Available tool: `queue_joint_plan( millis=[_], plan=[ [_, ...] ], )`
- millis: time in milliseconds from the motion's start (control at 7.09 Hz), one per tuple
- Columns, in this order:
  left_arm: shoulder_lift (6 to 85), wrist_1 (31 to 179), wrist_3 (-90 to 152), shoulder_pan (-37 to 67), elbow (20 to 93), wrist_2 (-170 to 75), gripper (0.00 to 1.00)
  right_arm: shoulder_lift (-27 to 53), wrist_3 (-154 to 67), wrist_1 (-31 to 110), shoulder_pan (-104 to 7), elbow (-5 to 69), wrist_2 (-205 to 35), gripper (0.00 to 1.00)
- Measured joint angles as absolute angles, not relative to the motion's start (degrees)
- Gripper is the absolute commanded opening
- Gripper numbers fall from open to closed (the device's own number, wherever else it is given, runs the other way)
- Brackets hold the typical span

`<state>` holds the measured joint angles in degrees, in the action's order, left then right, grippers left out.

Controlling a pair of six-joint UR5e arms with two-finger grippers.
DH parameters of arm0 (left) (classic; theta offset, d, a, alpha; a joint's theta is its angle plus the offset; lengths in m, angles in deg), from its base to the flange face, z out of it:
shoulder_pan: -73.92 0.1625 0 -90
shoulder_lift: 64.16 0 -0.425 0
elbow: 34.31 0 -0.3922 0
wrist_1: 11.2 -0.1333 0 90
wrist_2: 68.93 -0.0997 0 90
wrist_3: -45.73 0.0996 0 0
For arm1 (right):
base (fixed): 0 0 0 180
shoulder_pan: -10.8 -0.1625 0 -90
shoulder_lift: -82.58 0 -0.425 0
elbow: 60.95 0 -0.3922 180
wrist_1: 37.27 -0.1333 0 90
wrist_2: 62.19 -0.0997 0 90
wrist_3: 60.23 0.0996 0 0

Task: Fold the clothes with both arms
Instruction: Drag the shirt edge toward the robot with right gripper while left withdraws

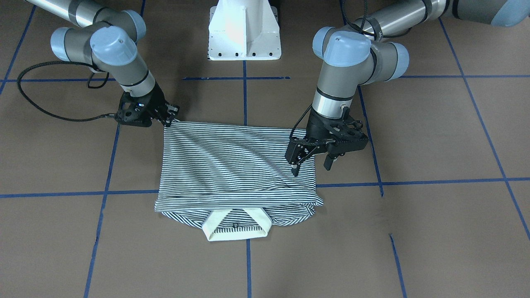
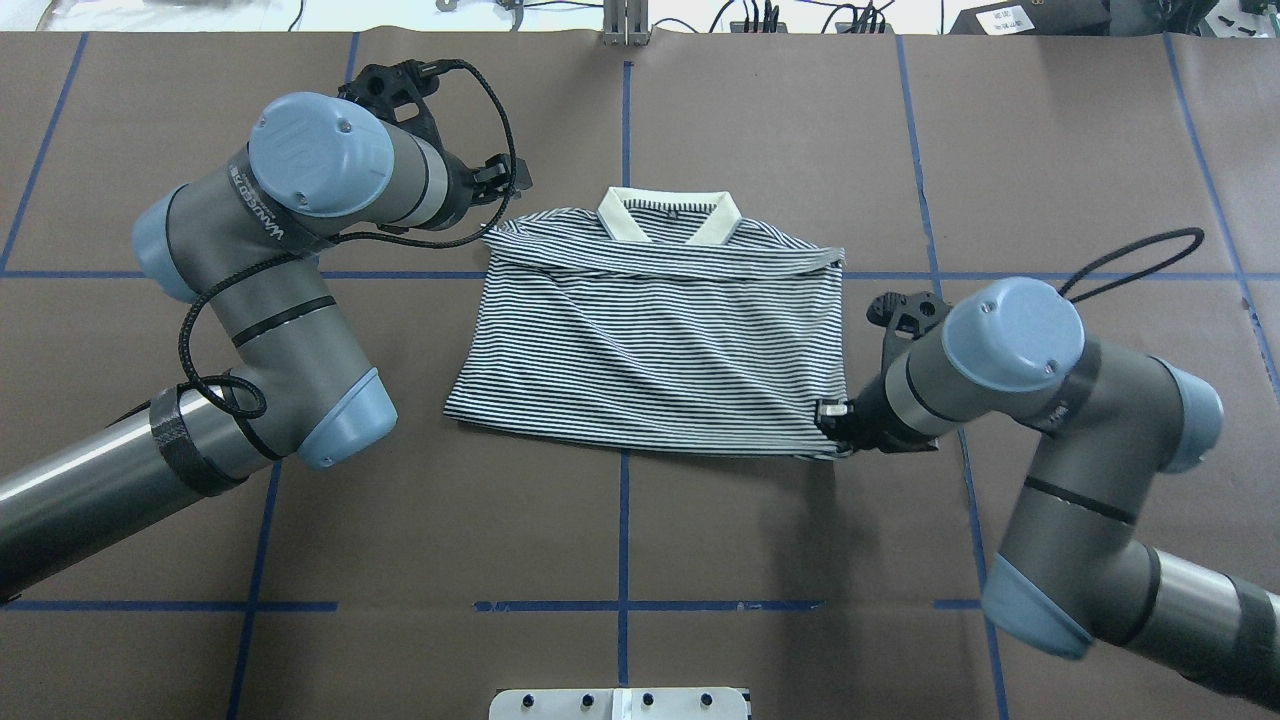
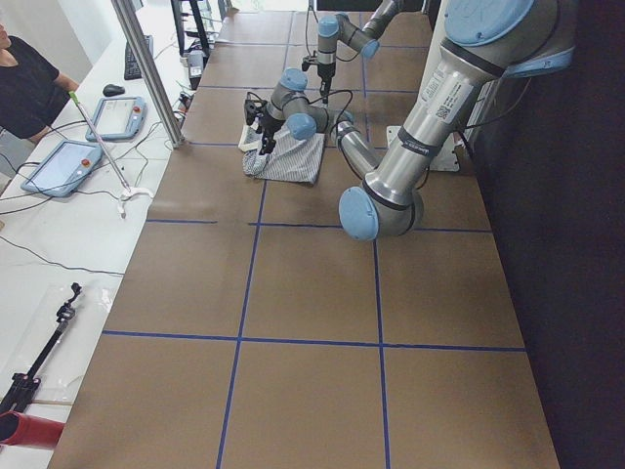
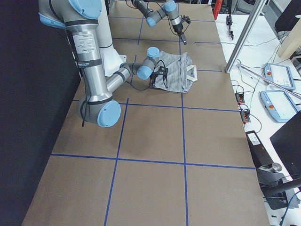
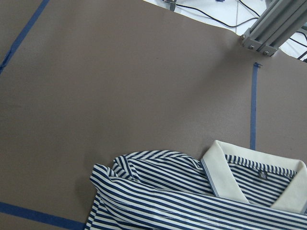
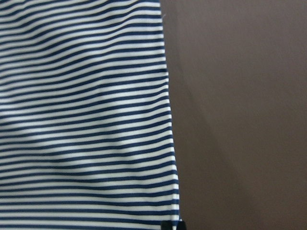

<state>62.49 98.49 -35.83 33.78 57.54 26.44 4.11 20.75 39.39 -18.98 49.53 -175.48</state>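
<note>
The striped polo shirt (image 2: 650, 340) lies folded on the brown table, its cream collar (image 2: 668, 212) on the far side from the robot. A folded layer reaches up to just below the collar (image 1: 236, 225). My right gripper (image 2: 835, 425) is shut on the shirt's near right corner (image 1: 170, 121); the right wrist view shows the shirt's edge (image 6: 168, 120) with a fingertip at the bottom. My left gripper (image 1: 311, 167) is open and hovers above the shirt's far left side, holding nothing. The left wrist view looks down on the left shoulder (image 5: 144, 172) and the collar (image 5: 225, 167).
The white pedestal base (image 1: 244, 33) stands at the robot's side of the table. Blue tape lines (image 2: 624, 520) grid the brown surface. A side bench holds tablets (image 3: 63, 166), cables and an aluminium post (image 3: 146, 68), with a person (image 3: 24, 83) beside it.
</note>
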Motion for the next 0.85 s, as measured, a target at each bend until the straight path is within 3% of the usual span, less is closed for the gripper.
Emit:
queue_joint_plan(
  millis=[282, 423, 564, 846],
  plan=[
    [62.6, 98.5, -36.2, 34.0, 57.7, 26.5, 1.00, -4.4, 23.3, 39.6, -10.8, 57.4, -176.4, 0.00],
    [62.6, 98.5, -36.5, 34.3, 57.7, 26.5, 1.00, -8.1, 26.3, 39.5, -5.6, 60.7, -176.4, 0.31],
    [62.7, 98.5, -36.7, 34.7, 57.7, 26.5, 1.00, -11.2, 28.5, 39.4, -1.4, 63.0, -176.2, 0.99],
    [62.7, 98.4, -36.9, 35.5, 57.9, 26.5, 1.00, -13.9, 30.2, 39.3, 2.4, 65.3, -175.1, 1.00]
  ],
)
